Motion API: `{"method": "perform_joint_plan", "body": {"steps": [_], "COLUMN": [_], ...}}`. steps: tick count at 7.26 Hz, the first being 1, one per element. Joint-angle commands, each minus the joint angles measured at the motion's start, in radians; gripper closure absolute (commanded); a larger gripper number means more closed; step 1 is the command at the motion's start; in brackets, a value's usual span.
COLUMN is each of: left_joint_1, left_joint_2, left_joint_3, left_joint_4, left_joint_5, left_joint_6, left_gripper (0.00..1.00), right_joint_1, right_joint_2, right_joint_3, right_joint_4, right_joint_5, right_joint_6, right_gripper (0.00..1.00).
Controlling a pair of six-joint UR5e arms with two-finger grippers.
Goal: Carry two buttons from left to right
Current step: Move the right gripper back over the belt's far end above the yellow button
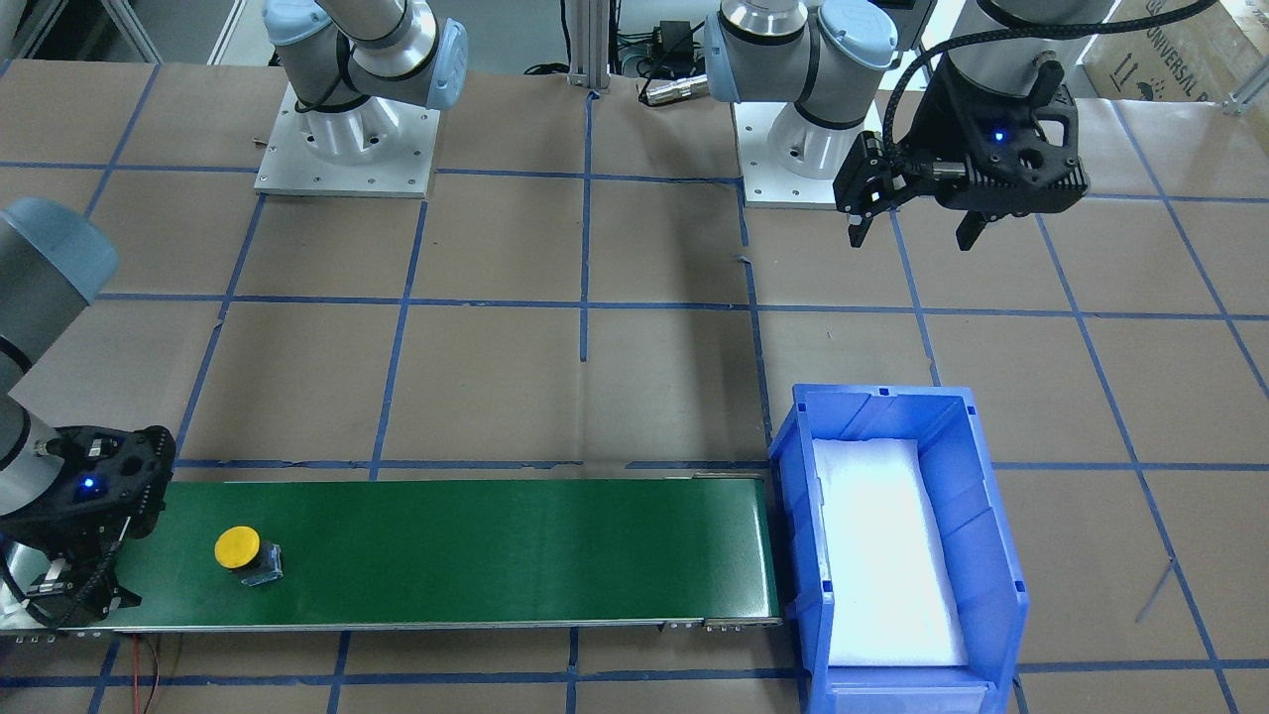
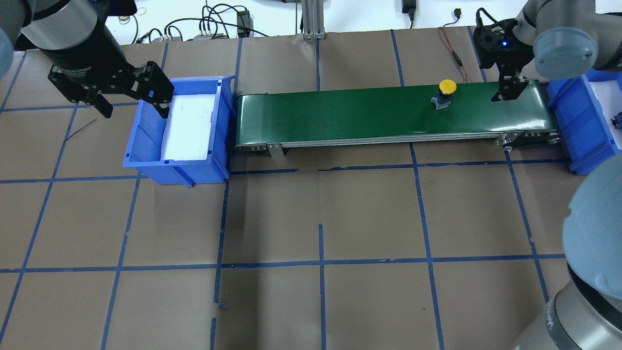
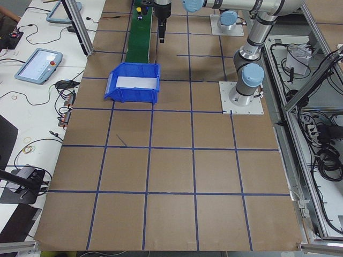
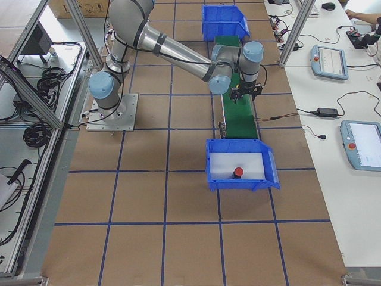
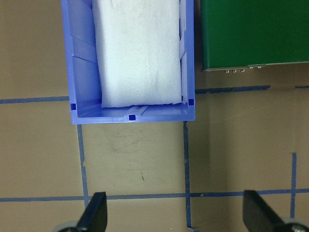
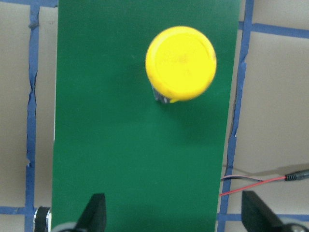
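The yellow button [image 1: 243, 552] stands upright on the green conveyor belt [image 1: 496, 545], near its end on the robot's right; it also shows in the overhead view [image 2: 446, 90] and the right wrist view [image 6: 181, 63]. The red button [image 4: 238, 173] lies in the right-hand blue bin [image 4: 211, 167]. My right gripper [image 2: 508, 91] hovers open and empty over the belt end, just beyond the yellow button; its fingers [image 6: 94, 212] frame bare belt. My left gripper [image 2: 133, 111] is open and empty, above the table beside the left blue bin [image 2: 146, 141].
The left bin [image 1: 793, 476] holds only a white foam pad and butts against the conveyor's left end. The right bin [image 2: 576, 116] sits at the conveyor's other end. Cables lie behind the belt. Brown table paper with blue tape lines spreads toward the robot bases.
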Motion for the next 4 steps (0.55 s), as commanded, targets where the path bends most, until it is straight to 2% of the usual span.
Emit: {"method": "perform_joint_plan", "body": {"steps": [1,4], "left_joint_1": [0.002,0.000], "left_joint_2": [0.000,0.000], "left_joint_3": [0.000,0.000], "left_joint_4": [0.000,-0.002], "left_joint_5": [0.000,0.000], "left_joint_6": [0.000,0.000], "left_gripper": [0.00,0.00], "right_joint_1": [0.039,0.042], "right_joint_2": [0.014,0.026], "right_joint_3": [-0.004,-0.006], "right_joint_4": [-0.007,-0.007], "right_joint_5": [-0.007,-0.026], "right_joint_6": [0.028,0.028], "right_gripper": [0.01,0.03]}}
